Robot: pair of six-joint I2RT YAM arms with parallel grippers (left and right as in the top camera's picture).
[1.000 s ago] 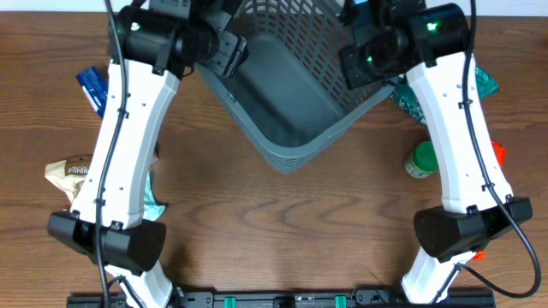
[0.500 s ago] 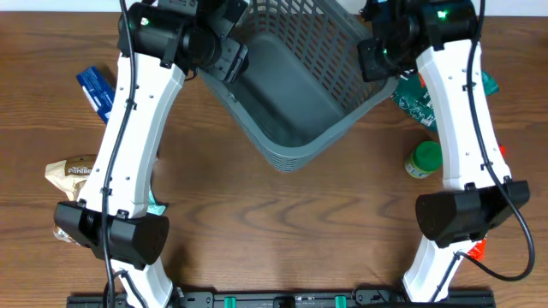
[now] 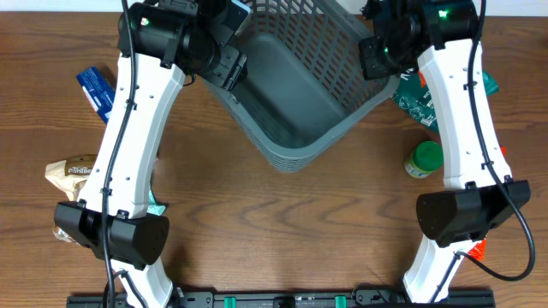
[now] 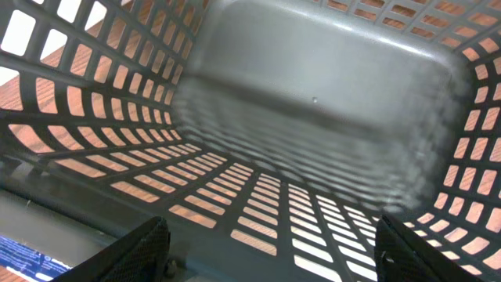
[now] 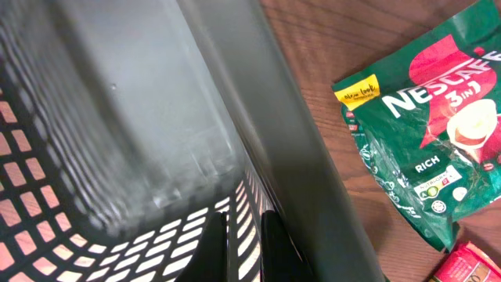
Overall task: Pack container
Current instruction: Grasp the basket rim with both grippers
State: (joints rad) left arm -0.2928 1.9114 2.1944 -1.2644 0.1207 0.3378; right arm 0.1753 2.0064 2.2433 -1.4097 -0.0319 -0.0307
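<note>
the large dark grey slotted plastic basket (image 3: pixel 291 159) has stayed in the same spot; right hand (image 5: pixel 244 235) pinches its wall, left hand (image 4: pixel 278 239) gapes open; it looks empty, packing unstarted.

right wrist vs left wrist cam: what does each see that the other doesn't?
Right wrist only: the green Nescafe packet and a red packet corner lying on the table outside the container, plus the right gripper, fingers close together. Left wrist only: a blue packet edge beyond the rim, and the left gripper, fingers wide apart. Both: the container's interior, solid floor and slotted walls, no packet visible inside.
</note>
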